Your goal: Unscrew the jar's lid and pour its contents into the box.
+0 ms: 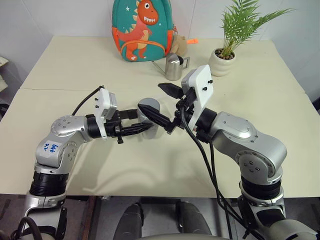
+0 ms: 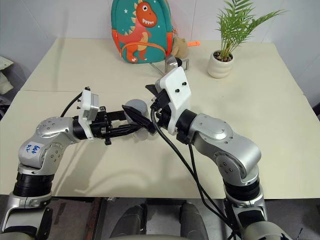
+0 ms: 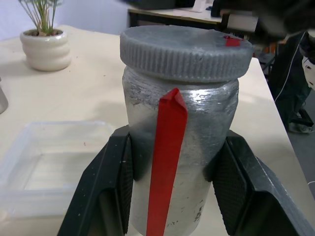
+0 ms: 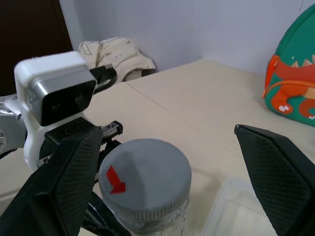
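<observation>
The left gripper is clenched on the jar and holds it above the tabletop, beside the box. The lid is on. The right gripper is released, its fingers either side of the lid; next it must close and turn

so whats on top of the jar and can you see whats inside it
The grey lid with a red mark sits on the jar, which the left gripper holds. The jar's silvery wall and the lid hide whatever is inside.
</observation>
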